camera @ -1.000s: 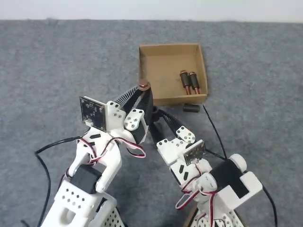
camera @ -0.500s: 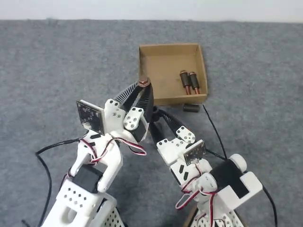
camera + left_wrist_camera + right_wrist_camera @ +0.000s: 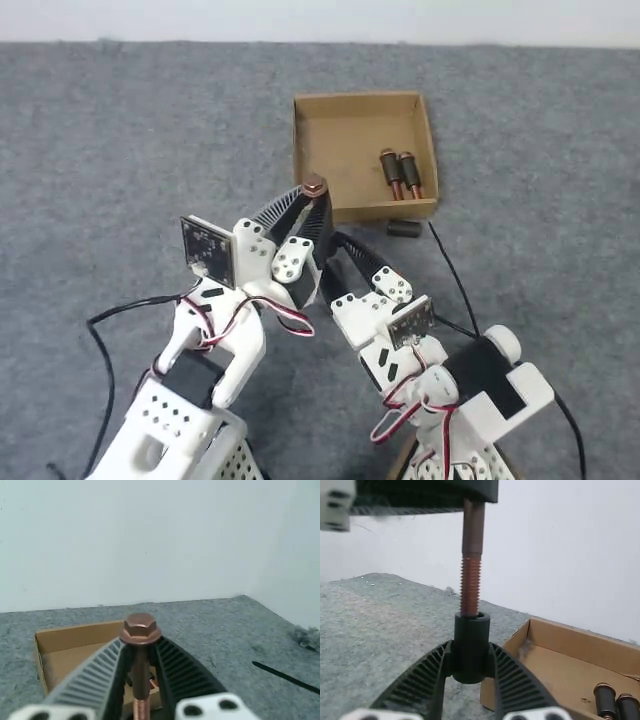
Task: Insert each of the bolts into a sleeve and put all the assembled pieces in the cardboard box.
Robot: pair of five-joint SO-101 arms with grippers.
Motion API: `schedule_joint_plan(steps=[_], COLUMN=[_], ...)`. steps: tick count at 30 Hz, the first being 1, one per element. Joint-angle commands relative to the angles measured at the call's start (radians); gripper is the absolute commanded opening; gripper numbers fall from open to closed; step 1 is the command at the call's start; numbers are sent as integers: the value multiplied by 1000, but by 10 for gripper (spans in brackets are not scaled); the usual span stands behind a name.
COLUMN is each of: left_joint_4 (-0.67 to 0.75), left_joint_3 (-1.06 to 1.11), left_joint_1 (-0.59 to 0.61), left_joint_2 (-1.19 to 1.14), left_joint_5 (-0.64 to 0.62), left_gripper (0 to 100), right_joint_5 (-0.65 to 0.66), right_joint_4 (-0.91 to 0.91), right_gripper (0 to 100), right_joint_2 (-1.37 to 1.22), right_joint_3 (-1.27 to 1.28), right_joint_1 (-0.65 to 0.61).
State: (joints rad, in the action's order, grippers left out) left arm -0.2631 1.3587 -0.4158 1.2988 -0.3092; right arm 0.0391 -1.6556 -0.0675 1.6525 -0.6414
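Right wrist view: bolt point(image 3: 471, 555) tip seemingly enters the sleeve point(image 3: 470, 647).

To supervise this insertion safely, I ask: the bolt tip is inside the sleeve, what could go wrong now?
1. Only the tip of the bolt sits in the sleeve; a slight tilt could jam its threads.
2. The right pincer grips the sleeve's lower part; a hard downward push might slide it out.

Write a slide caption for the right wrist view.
Right claw holds a black sleeve upright; the bolt in the left claw meets its opening from above, cardboard box behind.
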Motion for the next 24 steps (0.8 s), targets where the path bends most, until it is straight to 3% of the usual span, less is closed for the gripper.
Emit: schedule_joint_plan(steps=[1,24], left_joint_4=[29,100], left_joint_3=[-18,-2], left_joint_1=[-6,18], left_joint_2=[15,15], left_joint_5=[-9,-9], left_gripper=[12,12], right_joint_5=[-9,-9], right_joint_4=[-4,-4], right_gripper=[6,6], right_joint_2=[5,7], right_joint_3=[-18,-17], right_joint_1=[13,13])
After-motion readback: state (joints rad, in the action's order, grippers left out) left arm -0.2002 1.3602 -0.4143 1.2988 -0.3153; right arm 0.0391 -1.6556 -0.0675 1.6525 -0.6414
